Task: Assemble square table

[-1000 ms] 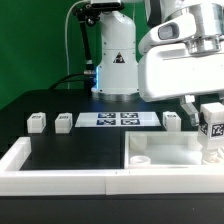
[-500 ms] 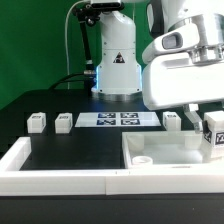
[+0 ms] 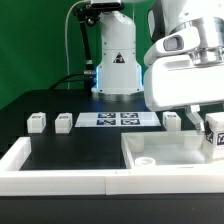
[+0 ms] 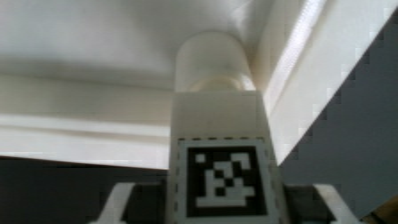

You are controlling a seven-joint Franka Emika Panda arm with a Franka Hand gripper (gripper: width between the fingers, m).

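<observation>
Arm [image 3: 186, 62] hangs down over desk's [image 3: 70, 148] near corner, exterior view's right. My hand [image 4: 224, 205] is clamped on an upright leg [image 4: 221, 115], leg end over tabletop [image 3: 162, 150] corner, contact unclear.

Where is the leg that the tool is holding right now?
The leg is at the exterior view's far right, gripped by the tool above the tabletop slab's right end, just right of a loose leg.
</observation>
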